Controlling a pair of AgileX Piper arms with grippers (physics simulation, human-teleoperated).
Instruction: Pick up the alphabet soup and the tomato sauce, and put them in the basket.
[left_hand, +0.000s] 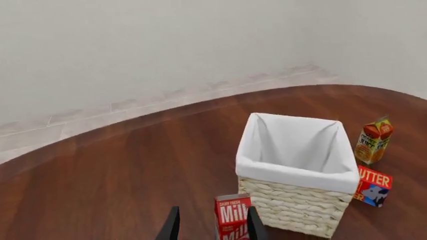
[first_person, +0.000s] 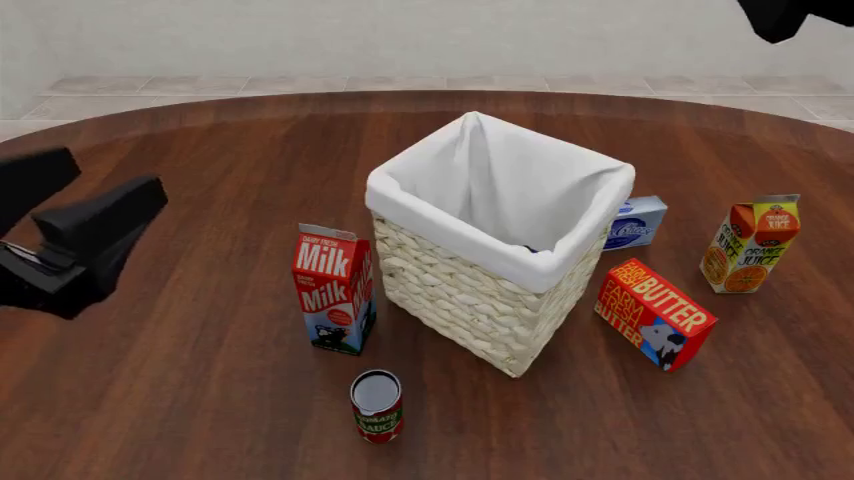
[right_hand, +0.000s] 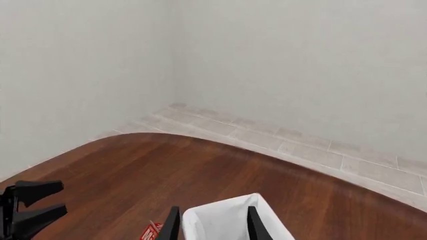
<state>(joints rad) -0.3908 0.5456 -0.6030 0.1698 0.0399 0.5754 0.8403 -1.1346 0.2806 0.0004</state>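
Note:
The tomato sauce (first_person: 376, 405), a small can with a silver top and a red and green label, stands upright near the table's front edge, in front of the basket (first_person: 441, 205). The cream wicker basket (left_hand: 300, 172) with its white lining stands mid-table. The alphabet soup is inside the basket, just a dark sliver of it showing over the near rim. My left gripper (left_hand: 213, 209) is open with nothing between its fingers, held above the table to the left of the milk carton. It shows as a black shape (first_person: 118, 180) at the front view's left edge. My right gripper (right_hand: 213, 208) is open and empty, high up, to the right of the basket (right_hand: 220, 215).
A red milk carton (first_person: 331, 290) stands just left of the basket, close behind the can. A butter box (first_person: 654, 312), an orange juice carton (first_person: 750, 245) and a small blue-white box (first_person: 637, 222) sit to the basket's right. Part of the right arm (first_person: 781, 15) shows top right.

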